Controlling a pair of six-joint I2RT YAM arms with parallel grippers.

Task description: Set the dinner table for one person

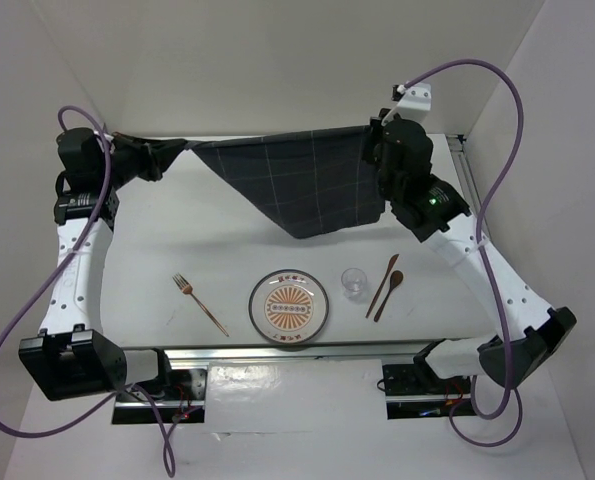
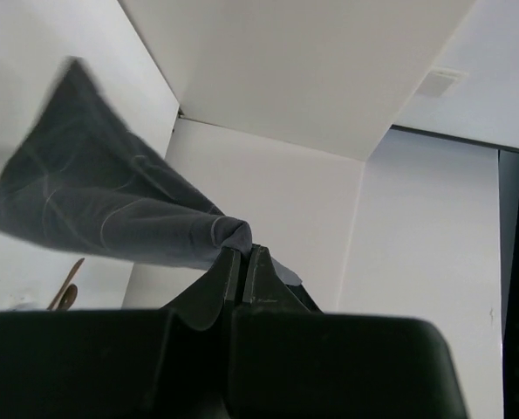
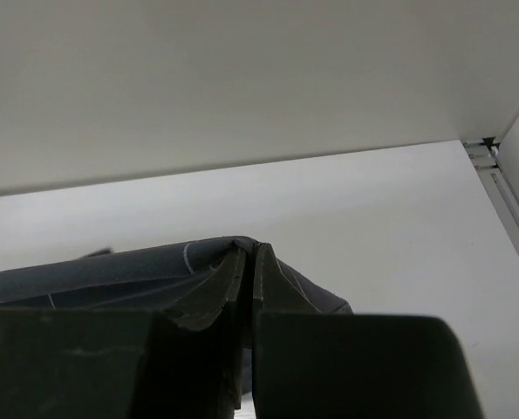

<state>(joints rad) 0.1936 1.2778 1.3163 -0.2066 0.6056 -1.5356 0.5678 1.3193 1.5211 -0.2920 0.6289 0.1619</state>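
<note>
The left pincer (image 1: 184, 149) and right pincer (image 1: 368, 137) each clamp a corner of the cloth (image 1: 297, 185) over the desk (image 1: 147, 250); lowered carelessly, its hanging tip could topple the glass (image 1: 354, 282).

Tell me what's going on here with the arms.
Both arms hold a dark grey checked cloth stretched between them above the far side of the large plain white tabletop. The left gripper is shut on one top corner, the right gripper on the other, and the cloth hangs down to a point. Along the near edge lie a copper-coloured fork, a round patterned plate, a small clear glass, a wooden knife and a wooden spoon.
</note>
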